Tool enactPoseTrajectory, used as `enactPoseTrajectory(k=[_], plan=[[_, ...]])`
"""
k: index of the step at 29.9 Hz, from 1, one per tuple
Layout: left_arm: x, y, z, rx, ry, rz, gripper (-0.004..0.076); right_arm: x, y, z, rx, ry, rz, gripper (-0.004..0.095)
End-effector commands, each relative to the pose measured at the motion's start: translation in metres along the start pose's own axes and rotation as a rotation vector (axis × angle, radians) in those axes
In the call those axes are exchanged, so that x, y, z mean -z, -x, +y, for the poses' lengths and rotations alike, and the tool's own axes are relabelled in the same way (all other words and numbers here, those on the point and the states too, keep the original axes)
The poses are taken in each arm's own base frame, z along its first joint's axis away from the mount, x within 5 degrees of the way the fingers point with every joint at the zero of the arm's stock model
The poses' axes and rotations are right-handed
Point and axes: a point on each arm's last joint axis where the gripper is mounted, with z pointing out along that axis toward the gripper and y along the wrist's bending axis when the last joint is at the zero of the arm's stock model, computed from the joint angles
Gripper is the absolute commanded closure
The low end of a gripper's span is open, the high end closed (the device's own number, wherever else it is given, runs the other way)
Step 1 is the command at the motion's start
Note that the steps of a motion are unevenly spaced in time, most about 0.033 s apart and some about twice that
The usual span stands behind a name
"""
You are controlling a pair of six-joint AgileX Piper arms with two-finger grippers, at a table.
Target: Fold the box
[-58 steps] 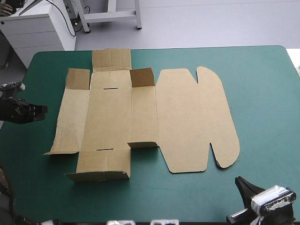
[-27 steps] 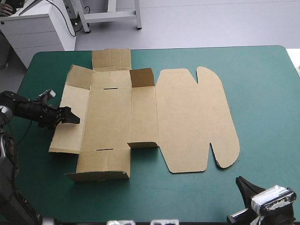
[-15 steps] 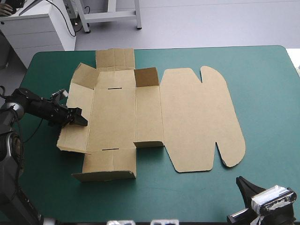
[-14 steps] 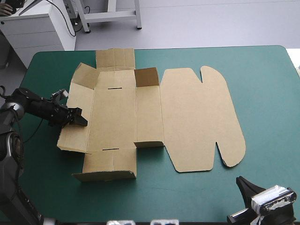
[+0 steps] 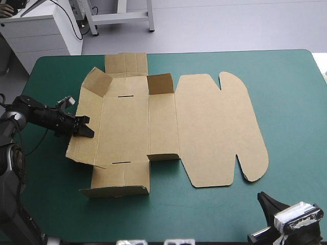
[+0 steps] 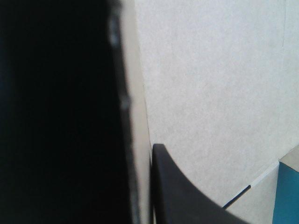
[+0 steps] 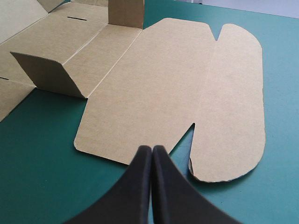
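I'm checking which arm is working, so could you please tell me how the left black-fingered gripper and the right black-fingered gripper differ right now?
Grip: the left gripper is shut on the brown cardboard box, pinching its tilted left panel; the right gripper is shut on nothing.
Place: the left gripper is at the box's left edge; the right gripper sits off the box, nearer its right end.
Both are black and shut.

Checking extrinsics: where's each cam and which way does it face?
High view: above, behind robot, looking down at the box on the teal-green table; left gripper at its left flap.
Left wrist view: close against the box; one finger shows.
Right wrist view: low, facing the lid; shut right gripper.
Shared: high and right wrist both show the lid.
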Motion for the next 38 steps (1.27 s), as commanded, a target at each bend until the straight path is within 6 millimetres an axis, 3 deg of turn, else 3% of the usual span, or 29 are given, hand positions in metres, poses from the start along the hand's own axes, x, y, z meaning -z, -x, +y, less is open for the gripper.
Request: enactPoseTrajectory(k=[1, 4, 8, 14, 18, 22, 29, 38], plan=[[0.015, -0.001, -0.021, -0.063, -0.055, 0.005, 0.0732, 0.006, 0.01, 0.001, 0.003, -0.014, -0.098, 0.0928], [0.021, 0.002, -0.026, -0.093, -0.048, -0.016, 0.0732, 0.006, 0.01, 0.001, 0.003, -0.014, -0.098, 0.0928], [0.044, 0.012, -0.053, -0.227, 0.032, -0.06, 0.0732, 0.006, 0.01, 0.001, 0.003, -0.014, -0.098, 0.0928], [0.089, 0.035, -0.129, -0.593, 0.329, -0.129, 0.0732, 0.006, 0.01, 0.001, 0.003, -0.014, -0.098, 0.0928], [0.101, 0.042, -0.178, -0.81, 0.49, -0.136, 0.0732, 0.006, 0.01, 0.001, 0.003, -0.014, -0.098, 0.0928], [0.095, 0.042, -0.221, -1.066, 0.648, -0.096, 0.0732, 0.006, 0.011, 0.001, 0.003, -0.018, -0.106, 0.0926], [0.068, 0.031, -0.27, -1.301, 0.831, -0.031, 0.0732, 0.007, 0.014, -0.001, 0.002, -0.035, -0.14, 0.0928], [0.041, 0.005, -0.33, -1.551, 0.877, -0.082, 0.0732, 0.007, 0.015, -0.001, 0.002, -0.037, -0.144, 0.0928]])
